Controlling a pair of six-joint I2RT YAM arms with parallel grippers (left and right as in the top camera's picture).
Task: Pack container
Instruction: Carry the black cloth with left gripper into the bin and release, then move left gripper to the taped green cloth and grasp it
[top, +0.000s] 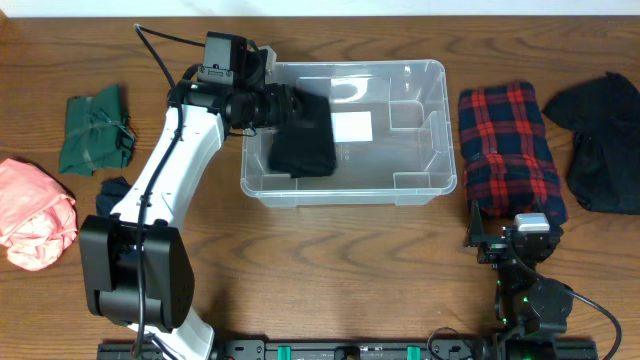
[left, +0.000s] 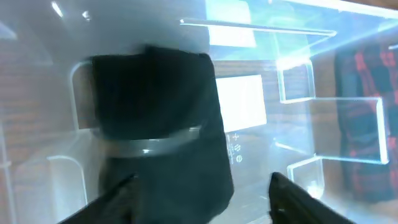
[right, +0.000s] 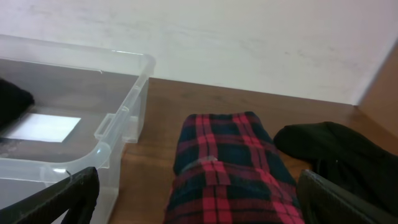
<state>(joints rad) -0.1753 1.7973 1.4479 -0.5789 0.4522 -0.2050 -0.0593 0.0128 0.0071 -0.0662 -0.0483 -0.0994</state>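
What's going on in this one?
The left gripper hangs open over the clear container, above a folded black cloth lying on its floor. The right gripper sits open by the red plaid cloth. A green cloth, pink cloth and black garment lie outside.

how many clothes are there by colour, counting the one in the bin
black: 2, the folded cloth in the container and the black garment at far right
red plaid: 1, the plaid bundle
green: 1, the green cloth
pink: 1, the pink cloth
dark blue: 1, the dark scrap half hidden by the left arm
total: 6
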